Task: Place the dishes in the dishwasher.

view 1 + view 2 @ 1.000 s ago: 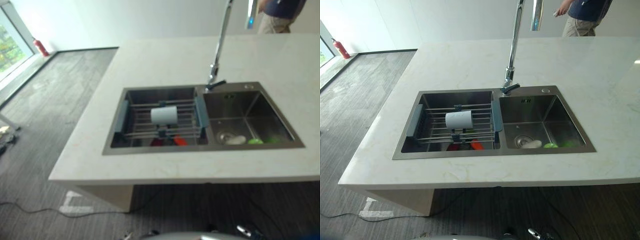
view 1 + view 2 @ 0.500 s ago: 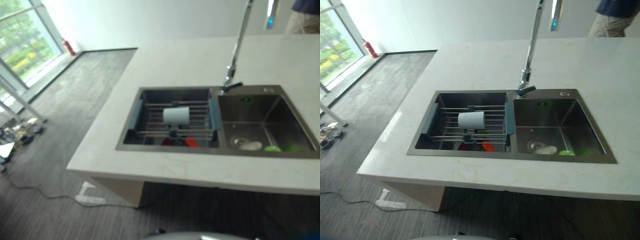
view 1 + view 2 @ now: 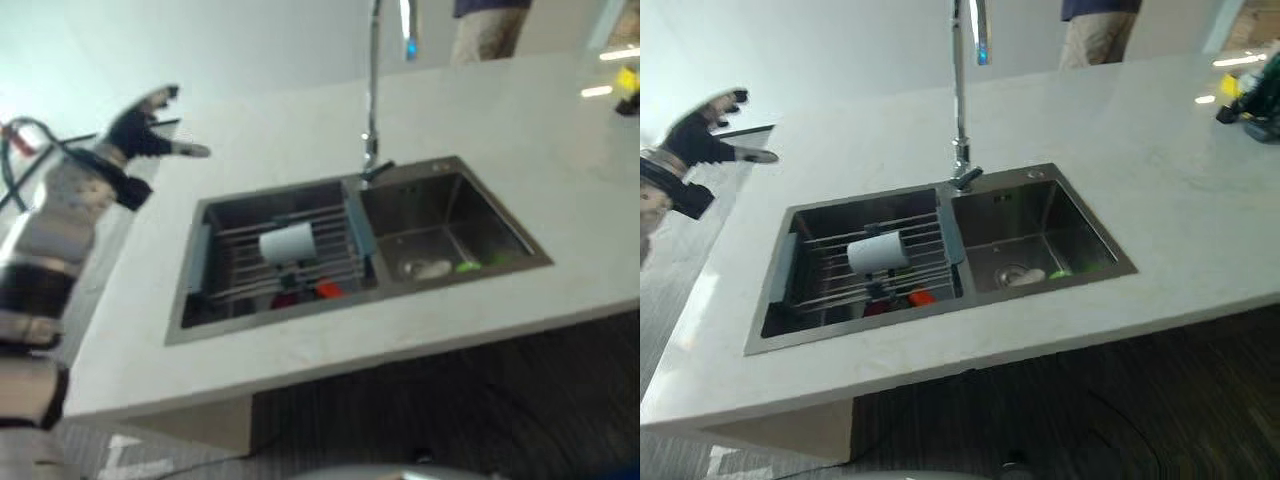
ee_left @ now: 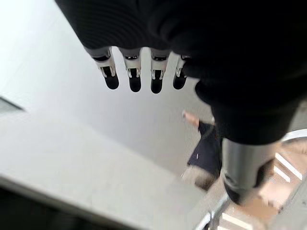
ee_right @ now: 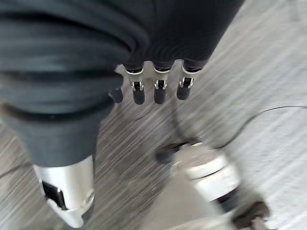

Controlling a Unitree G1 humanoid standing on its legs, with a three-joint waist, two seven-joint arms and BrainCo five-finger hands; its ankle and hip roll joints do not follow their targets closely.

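A white cup (image 3: pixel 877 253) lies on its side on a wire rack (image 3: pixel 830 275) across the left basin of a steel sink (image 3: pixel 1040 180). Red and orange items (image 3: pixel 922 297) lie under the rack. In the right basin rest a white dish (image 3: pixel 1026 275) and something green (image 3: pixel 1061 271). My left hand (image 3: pixel 140 130) is raised in the air above the counter's far left edge, well clear of the sink, open and holding nothing; its fingers (image 4: pixel 135 79) are straight. My right hand (image 5: pixel 160 91) hangs over the grey floor, open and empty.
A tall faucet (image 3: pixel 962 90) rises behind the sink's divider. The sink is set in a pale stone counter (image 3: pixel 1160 170). A person (image 3: pixel 1095 30) stands beyond the counter's far side. Yellow and dark objects (image 3: pixel 1252 100) sit at the counter's far right.
The camera has swung, shifting the whole scene. My left arm has risen into the eye views at the left. The things in the sink lie as before.
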